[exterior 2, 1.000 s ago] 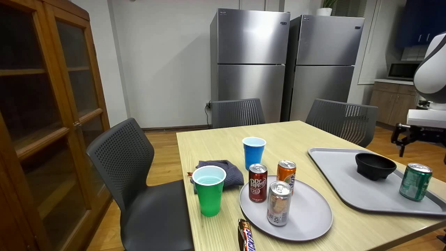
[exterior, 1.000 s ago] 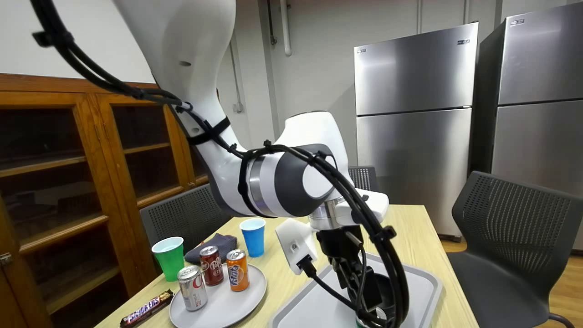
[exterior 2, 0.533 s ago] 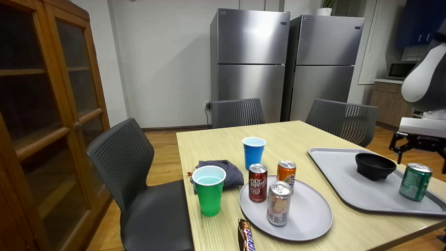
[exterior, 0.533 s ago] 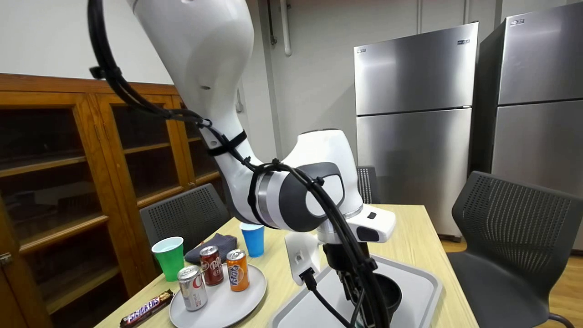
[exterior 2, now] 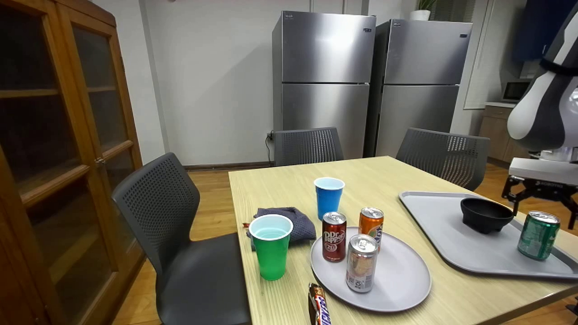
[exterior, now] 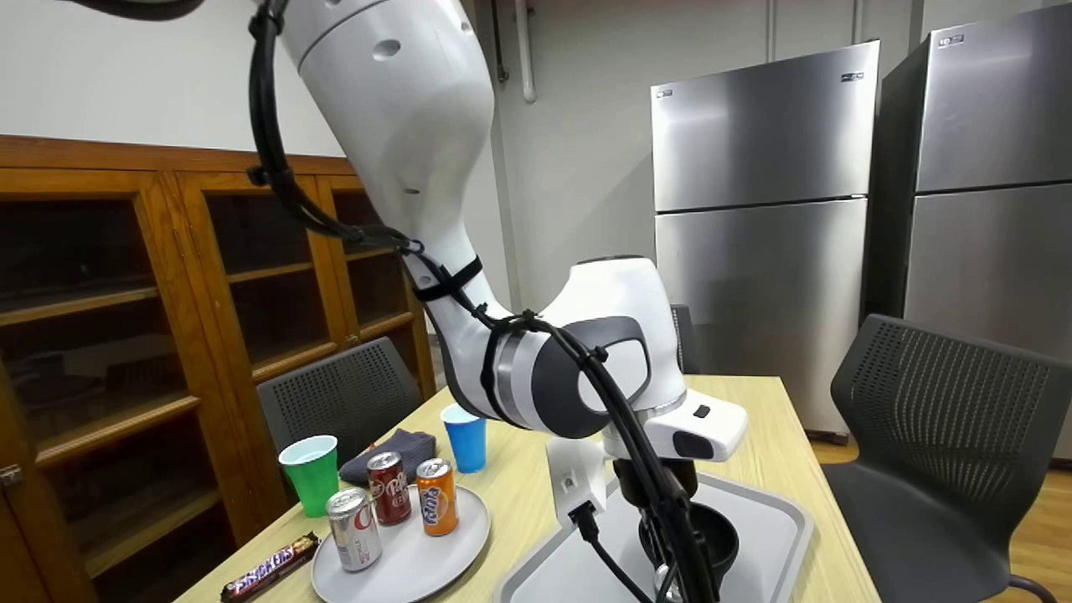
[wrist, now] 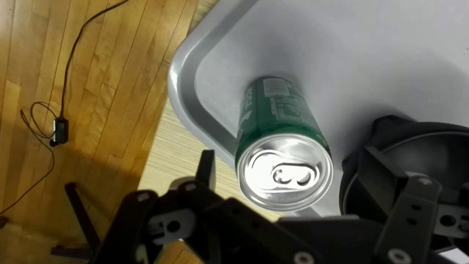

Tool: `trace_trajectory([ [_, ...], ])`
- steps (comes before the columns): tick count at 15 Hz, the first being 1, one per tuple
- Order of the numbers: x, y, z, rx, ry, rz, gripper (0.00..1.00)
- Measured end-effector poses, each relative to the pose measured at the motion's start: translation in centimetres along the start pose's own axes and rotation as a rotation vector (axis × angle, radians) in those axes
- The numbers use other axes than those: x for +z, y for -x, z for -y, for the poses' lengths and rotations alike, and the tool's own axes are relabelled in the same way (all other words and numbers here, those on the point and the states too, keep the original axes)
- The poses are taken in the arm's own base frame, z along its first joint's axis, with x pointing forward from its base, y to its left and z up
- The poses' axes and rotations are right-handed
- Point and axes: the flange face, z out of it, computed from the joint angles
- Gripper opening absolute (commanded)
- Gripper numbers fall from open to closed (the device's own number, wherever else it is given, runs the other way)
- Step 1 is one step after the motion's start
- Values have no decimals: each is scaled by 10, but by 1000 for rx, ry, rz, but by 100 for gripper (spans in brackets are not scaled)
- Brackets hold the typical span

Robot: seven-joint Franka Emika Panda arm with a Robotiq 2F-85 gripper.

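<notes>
My gripper (wrist: 295, 172) is open in the wrist view, one finger (wrist: 206, 168) left of a green can's lid and the other to its right. The green can (wrist: 282, 106) stands upright on a grey tray (wrist: 366, 44); a gap shows between its lid and each finger. Right of the can, the right finger overlaps a black bowl (wrist: 436, 146); whether they touch I cannot tell. In an exterior view the gripper (exterior 2: 544, 214) hangs with its fingertips at about the height of the can's top. The arm's cables hide most of the can in an exterior view, beside the bowl (exterior: 712, 536).
A round grey plate (exterior 2: 406, 284) carries a silver can (exterior 2: 361, 266), a Dr Pepper can (exterior 2: 334, 239) and an orange can (exterior 2: 371, 223). Around it are a green cup (exterior 2: 273, 253), a blue cup (exterior 2: 328, 198), a dark cloth (exterior 2: 300, 225) and a Snickers bar (exterior 2: 319, 307). Chairs surround the table.
In both exterior views the arm has come lower, bringing the gripper down to the green can. Its jaws have stayed open. The cans, bowl, cups and plate have not moved.
</notes>
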Motion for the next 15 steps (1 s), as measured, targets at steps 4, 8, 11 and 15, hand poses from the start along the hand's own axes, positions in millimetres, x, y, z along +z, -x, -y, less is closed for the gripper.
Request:
trace_trajectory([
  [4, 7, -4, 2, 9, 8, 2, 66],
  [8, 10, -7, 3, 11, 14, 0, 38],
  [11, 8, -9, 3, 9, 18, -9, 38],
  [15, 0, -13, 9, -5, 23, -34, 38],
])
